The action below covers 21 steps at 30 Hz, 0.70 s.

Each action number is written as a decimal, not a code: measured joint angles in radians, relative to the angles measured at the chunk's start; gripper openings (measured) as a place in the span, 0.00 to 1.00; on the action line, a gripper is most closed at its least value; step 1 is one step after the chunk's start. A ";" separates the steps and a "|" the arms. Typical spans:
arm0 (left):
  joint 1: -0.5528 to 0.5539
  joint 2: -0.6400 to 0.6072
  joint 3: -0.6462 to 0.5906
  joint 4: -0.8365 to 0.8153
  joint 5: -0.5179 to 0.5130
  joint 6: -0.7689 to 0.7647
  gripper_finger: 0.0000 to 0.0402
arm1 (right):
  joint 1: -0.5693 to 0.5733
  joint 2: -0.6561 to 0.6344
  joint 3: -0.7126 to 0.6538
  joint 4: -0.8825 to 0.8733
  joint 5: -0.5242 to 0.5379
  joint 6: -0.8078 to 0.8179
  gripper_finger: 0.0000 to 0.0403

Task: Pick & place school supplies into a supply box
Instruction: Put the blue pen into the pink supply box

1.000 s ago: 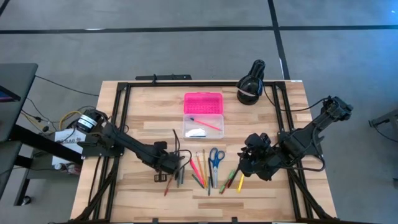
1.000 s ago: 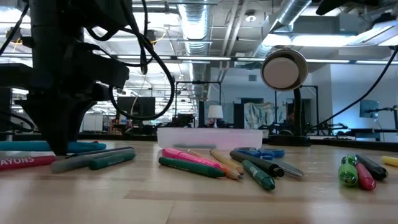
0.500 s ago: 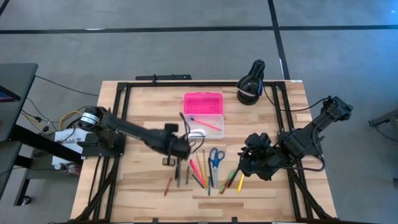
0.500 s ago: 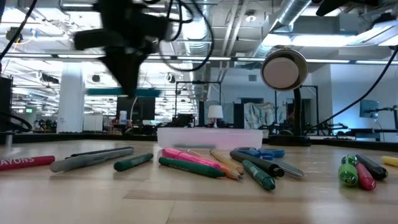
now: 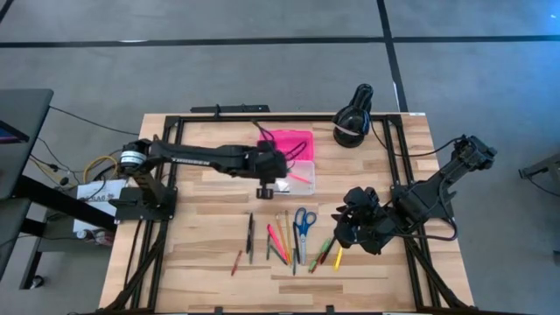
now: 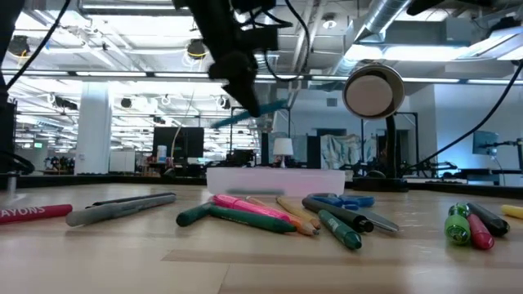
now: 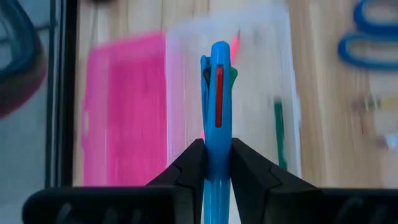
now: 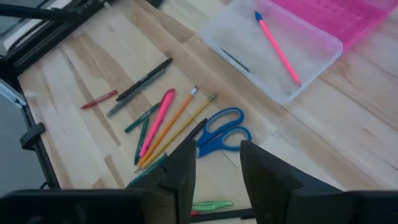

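Note:
My left gripper hangs over the supply box, shut on a blue pen with a red clip. The box lies open: its pink lid is on the far side and its clear base on the near side. A pink pen lies in the base. Other pens, pencils and markers and the blue-handled scissors lie flat on the table, nearer than the box. My right gripper waits open just right of them, touching nothing. My left gripper pinches the blue pen's barrel between its two fingers. The pen runs forward out past the fingertips. In the low view the pen is lifted clear, tilted, well above the box base.
A black round device stands at the table's far right, close to the box lid. Black frame rails run along the table's edges. Bare wood lies left of the box and near the front edge.
My left gripper has risen from the pens at the table's near left and swung toward the far edge and right, carrying the blue pen to above the box. A green marker left on the table has slid a little toward the other pens.

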 joint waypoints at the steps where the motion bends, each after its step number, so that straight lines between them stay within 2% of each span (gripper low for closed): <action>1: 0.006 0.010 0.000 0.014 0.016 0.015 0.13 | 0.000 0.000 0.000 0.000 0.000 0.000 0.29; 6: 0.018 0.071 0.000 0.068 0.041 0.039 0.13 | 0.000 0.000 0.000 0.003 0.000 0.031 0.29; 12: 0.024 0.121 0.002 0.101 0.025 0.081 0.13 | 0.000 0.000 0.000 0.004 -0.003 0.054 0.29; 18: 0.026 0.130 0.000 0.084 0.023 0.094 0.14 | 0.000 0.000 0.000 0.020 -0.003 0.054 0.29; 21: 0.026 0.130 0.000 0.091 0.023 0.104 0.17 | 0.000 0.000 0.000 0.023 -0.003 0.054 0.29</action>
